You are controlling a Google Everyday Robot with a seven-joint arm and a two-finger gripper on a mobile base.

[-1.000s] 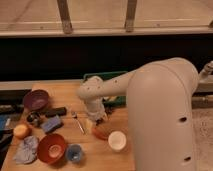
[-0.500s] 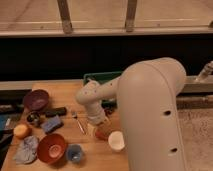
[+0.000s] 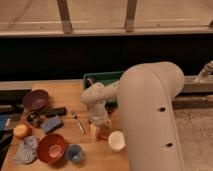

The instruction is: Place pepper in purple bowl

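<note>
The purple bowl [image 3: 36, 99] stands at the back left of the wooden table. My gripper [image 3: 96, 129] points down at the table's middle, far to the right of that bowl, with my big white arm [image 3: 150, 115] over it. A small red-orange thing [image 3: 104, 133], apparently the pepper, lies at the gripper's tip, partly hidden by it. I cannot tell whether it is held.
A red-orange bowl [image 3: 51, 148] and a small blue cup [image 3: 74, 153] stand at the front left. A white cup [image 3: 116, 140] is next to the gripper. A fork [image 3: 77, 121], blue sponge [image 3: 51, 123], black bar [image 3: 56, 111], orange fruit [image 3: 21, 131], grey cloth [image 3: 26, 149] and green bin [image 3: 100, 78] surround them.
My gripper has moved down and a little right, toward the table front and onto the red-orange thing. My arm fills about as much of the view as before.
</note>
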